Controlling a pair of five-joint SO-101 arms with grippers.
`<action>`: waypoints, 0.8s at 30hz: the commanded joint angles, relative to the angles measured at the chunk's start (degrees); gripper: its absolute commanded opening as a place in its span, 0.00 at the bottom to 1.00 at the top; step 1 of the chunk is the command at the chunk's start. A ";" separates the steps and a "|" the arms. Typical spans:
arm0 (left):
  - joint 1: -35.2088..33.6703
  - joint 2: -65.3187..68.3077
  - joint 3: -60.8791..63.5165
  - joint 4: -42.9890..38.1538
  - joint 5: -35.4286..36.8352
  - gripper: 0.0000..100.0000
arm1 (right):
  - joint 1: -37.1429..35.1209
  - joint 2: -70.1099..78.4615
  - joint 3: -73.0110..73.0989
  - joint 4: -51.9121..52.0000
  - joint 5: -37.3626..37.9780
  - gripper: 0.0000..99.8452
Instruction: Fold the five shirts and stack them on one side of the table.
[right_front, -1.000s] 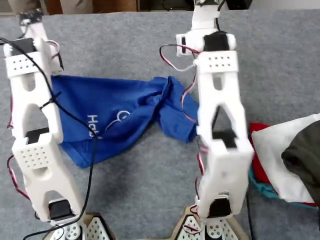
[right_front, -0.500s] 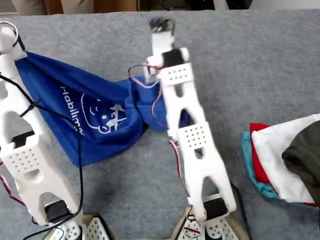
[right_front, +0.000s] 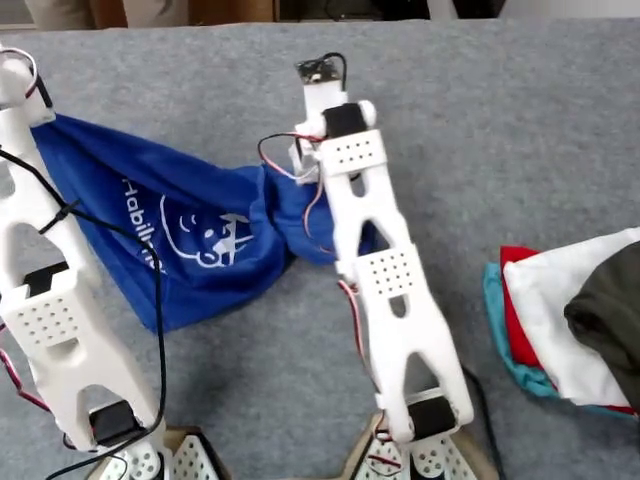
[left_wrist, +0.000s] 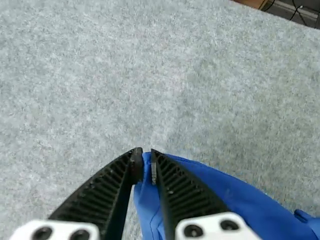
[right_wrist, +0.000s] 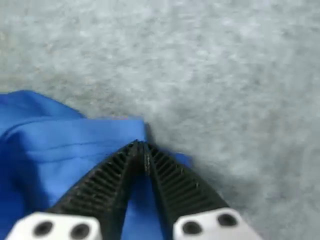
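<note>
The blue shirt (right_front: 215, 265) lies stretched on the grey worktop (right_front: 520, 130) — the left hand (left_wrist: 144, 167) clamped on one corner, the right hand (right_wrist: 141, 150) pinched shut on its opposite edge, probably to draw it flat for folding. The other shirts (right_front: 550, 300) sit heaped well apart from it.

The table (right_front: 550, 120) is overlooked from above; each wrist view is aimed closely along its jaws, where the blue shirt (right_front: 200, 230) is shared.
</note>
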 joint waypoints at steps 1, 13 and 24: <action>-1.23 -0.84 -2.90 0.26 -0.44 0.02 | 2.59 -5.32 -2.59 1.14 -0.62 0.00; -2.20 -0.84 -2.90 0.35 -0.44 0.02 | -0.40 -32.48 29.41 0.97 -3.34 0.01; -1.85 -0.84 -2.90 0.35 -0.44 0.02 | -1.19 -30.81 46.29 -6.86 -2.90 0.34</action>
